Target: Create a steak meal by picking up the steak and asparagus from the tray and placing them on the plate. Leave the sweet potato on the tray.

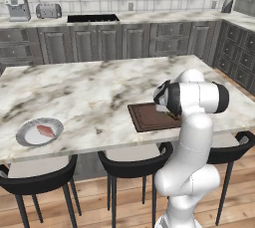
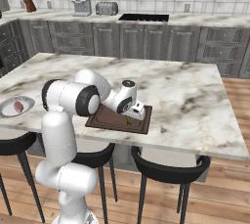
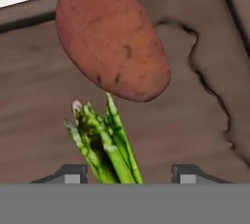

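Asparagus (image 3: 105,145) pickup underway: tool (image 3: 131,173) straddles stalks on tray (image 3: 44,120), jaws part-closed, grip unconfirmed; next, lift clear of sweet potato (image 3: 112,37) ahead.

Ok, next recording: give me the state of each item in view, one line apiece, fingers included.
steak: already lying on the plate.
plate: on the island counter, holding the steak alone.
asparagus: lying on the tray, between the fingers, not lifted.
sweet potato: resting on the tray, beside the asparagus tips.
tray: flat on the counter near its edge.
gripper: low over the tray, fingers astride the asparagus with gaps at both sides.
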You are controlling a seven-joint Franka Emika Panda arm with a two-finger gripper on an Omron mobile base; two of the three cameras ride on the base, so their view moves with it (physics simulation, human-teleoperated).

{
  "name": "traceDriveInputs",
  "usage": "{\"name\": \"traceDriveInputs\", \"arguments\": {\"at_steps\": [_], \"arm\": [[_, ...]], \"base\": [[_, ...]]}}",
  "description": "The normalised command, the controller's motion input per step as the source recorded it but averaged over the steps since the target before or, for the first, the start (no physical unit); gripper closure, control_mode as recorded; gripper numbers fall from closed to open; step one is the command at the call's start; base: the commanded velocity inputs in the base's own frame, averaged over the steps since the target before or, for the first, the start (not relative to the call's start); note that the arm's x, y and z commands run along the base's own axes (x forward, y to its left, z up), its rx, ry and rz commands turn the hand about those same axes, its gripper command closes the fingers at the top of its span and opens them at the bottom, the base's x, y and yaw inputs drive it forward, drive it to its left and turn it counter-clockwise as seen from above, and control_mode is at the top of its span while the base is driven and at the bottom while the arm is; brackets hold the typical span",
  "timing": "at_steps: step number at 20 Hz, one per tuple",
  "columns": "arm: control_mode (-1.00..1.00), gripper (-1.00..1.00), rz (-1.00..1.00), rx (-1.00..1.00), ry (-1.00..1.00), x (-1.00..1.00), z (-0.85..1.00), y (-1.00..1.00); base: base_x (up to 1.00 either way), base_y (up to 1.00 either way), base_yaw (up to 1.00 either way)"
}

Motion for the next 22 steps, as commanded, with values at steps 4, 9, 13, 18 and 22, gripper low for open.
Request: {"name": "traceDriveInputs", "arguments": {"at_steps": [4,9,13,18,22], "arm": [[-1.00,1.00,0.00,0.00,0.00,0.00,0.00,0.00],[-1.00,1.00,0.02,0.00,0.00,-0.03,0.27,0.00],[-1.00,1.00,0.10,0.00,0.00,-0.37,0.63,0.16],[-1.00,1.00,0.17,-0.03,-0.03,-0.58,0.48,0.53],[-1.00,1.00,0.17,-0.07,-0.08,-0.55,0.42,0.82]], "base": [[0.00,0.00,0.00],[0.00,0.00,0.00],[0.00,0.00,0.00],[0.00,0.00,0.00],[0.00,0.00,0.00]]}}
